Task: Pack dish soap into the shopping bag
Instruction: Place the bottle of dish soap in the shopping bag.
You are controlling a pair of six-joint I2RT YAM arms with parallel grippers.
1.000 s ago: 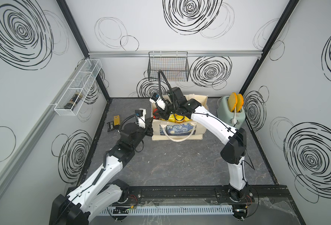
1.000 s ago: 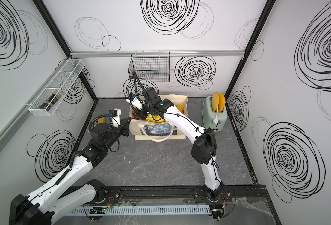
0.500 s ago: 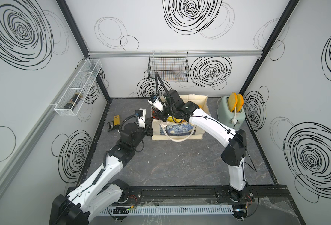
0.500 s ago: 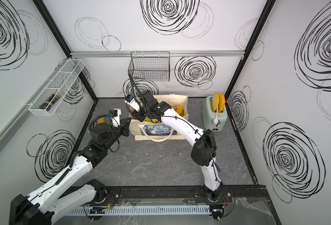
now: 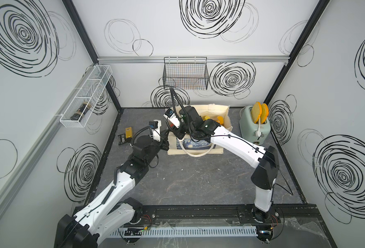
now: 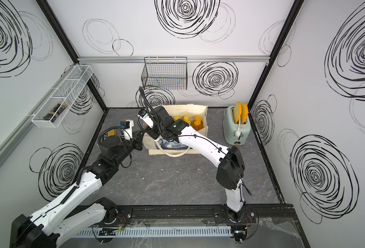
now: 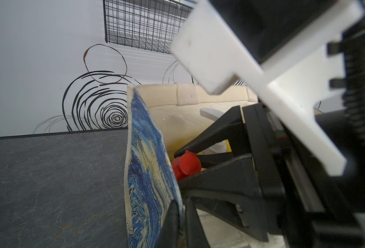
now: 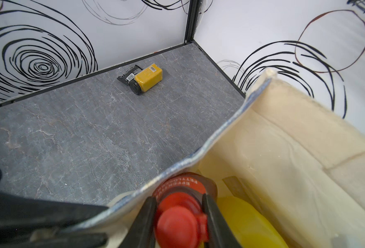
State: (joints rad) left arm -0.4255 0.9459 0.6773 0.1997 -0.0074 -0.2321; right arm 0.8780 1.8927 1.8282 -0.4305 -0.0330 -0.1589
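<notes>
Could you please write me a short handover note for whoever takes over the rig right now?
Left claw: shut on the bag, pinching its printed left side wall.
Right claw: shut on the red bottle at its cap, inside the bag mouth, beside a yellow bottle.
Done: yellow-capped bottles stand in the bag.
On the table near the left arm: a jar and packet, not soap.
Left: release the red bottle, likely the last, and withdraw both claws.

A: What hangs on the walls?
B: Black wire basket [image 5: 185,75], back wall; white wire rack [image 5: 85,96], side wall, holding a dark jar [image 5: 80,110].
A: On the floor?
B: Mint toaster [image 5: 255,128] with two bread slices [image 5: 260,111]; yellow jar [image 8: 148,77] lying against a black packet [image 8: 128,75].
</notes>
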